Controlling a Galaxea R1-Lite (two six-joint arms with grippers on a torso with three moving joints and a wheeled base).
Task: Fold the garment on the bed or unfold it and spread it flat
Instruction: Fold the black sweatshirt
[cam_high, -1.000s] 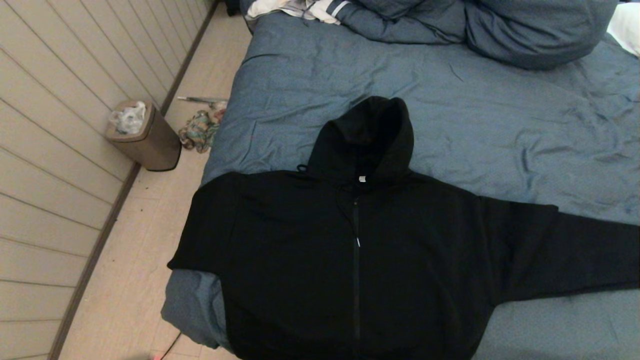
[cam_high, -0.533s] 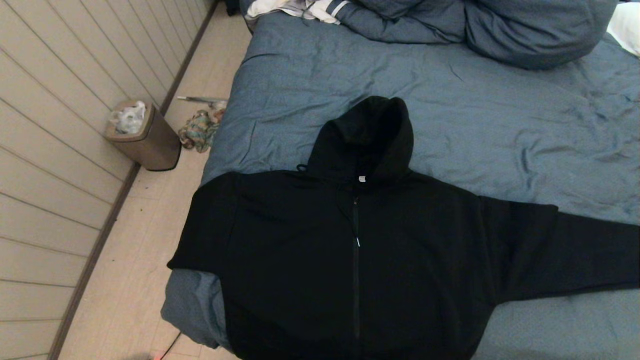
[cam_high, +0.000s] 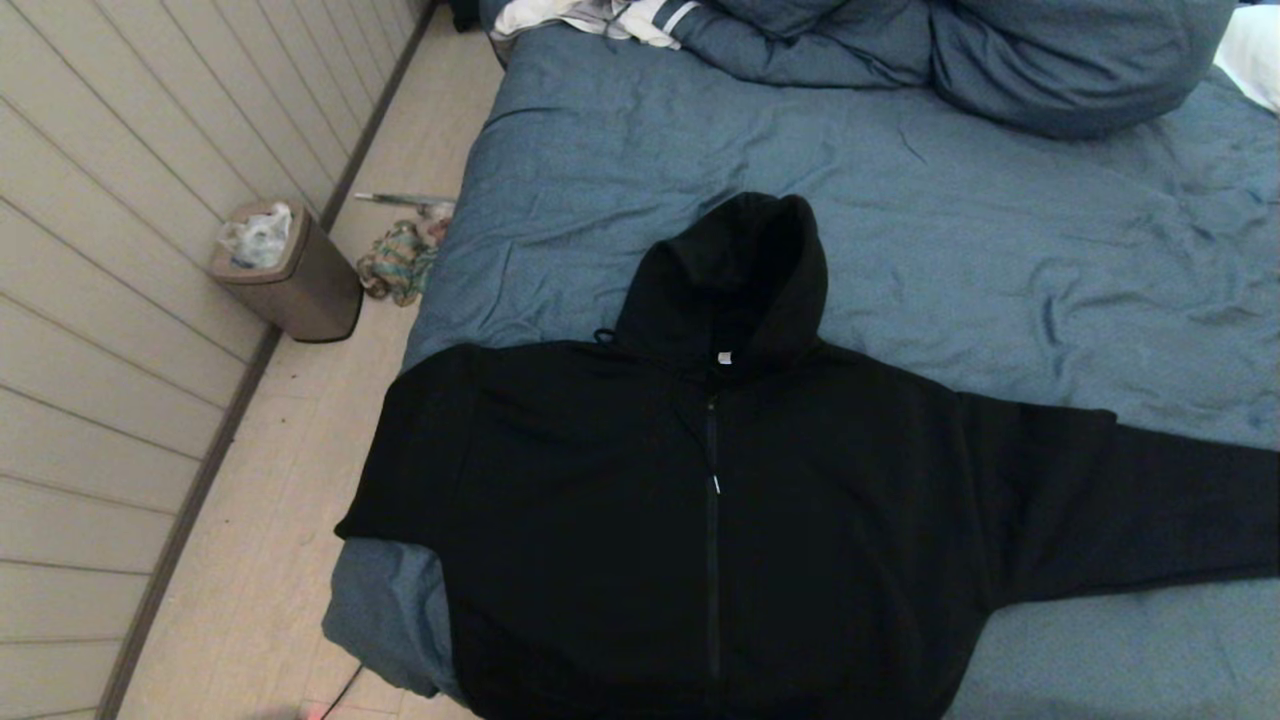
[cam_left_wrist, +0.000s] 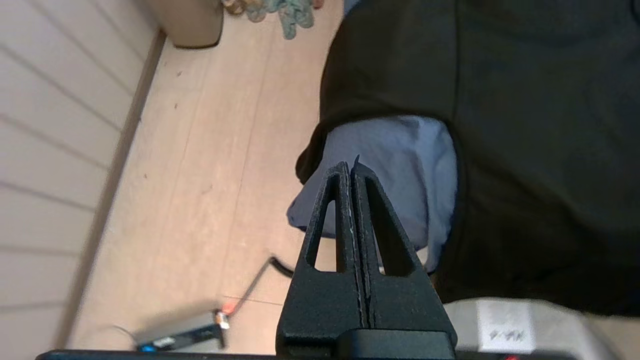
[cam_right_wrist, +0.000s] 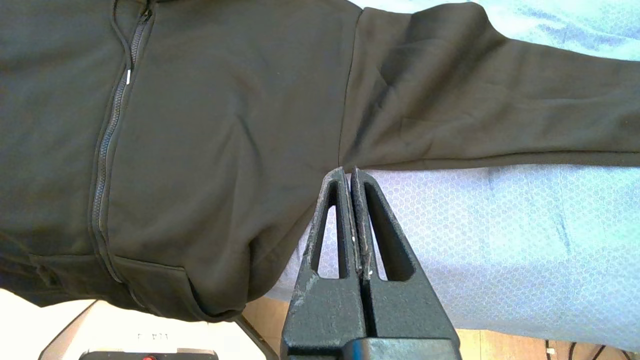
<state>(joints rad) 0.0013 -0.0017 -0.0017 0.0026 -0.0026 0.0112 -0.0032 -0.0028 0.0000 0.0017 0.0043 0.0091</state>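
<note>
Two grippers are hanging back near the bed's (cam_high: 900, 190) front edge, neither showing in the head view. Left gripper (cam_left_wrist: 351, 167) is hovering over the left front corner of the duvet, jaws clenched on nothing; right gripper (cam_right_wrist: 348, 172) is hovering just off the hoodie's (cam_high: 700, 520) right armpit, jaws also pressed together and empty. Hoodie is lying face up at the front of the bed, zipped, hood pointing toward the pillows (cam_high: 1050, 60), right sleeve stretching flat across the duvet, left sleeve apparently tucked or draping at the left bed edge, hem hanging over the front. Probably laid flat like this so folding can start; arms likely waiting clear of the cloth for a first grab at each side. Duvet is slate blue, wrinkled, soft, so fabric is likely dragging rather than sliding. White striped cloth (cam_high: 600, 18) is sitting at the far left corner. Bin (cam_high: 295, 280) and a multicoloured rag (cam_high: 398, 262) are sitting on the wood floor (cam_high: 300, 560) between the bed and the panelled wall (cam_high: 110, 200).
</note>
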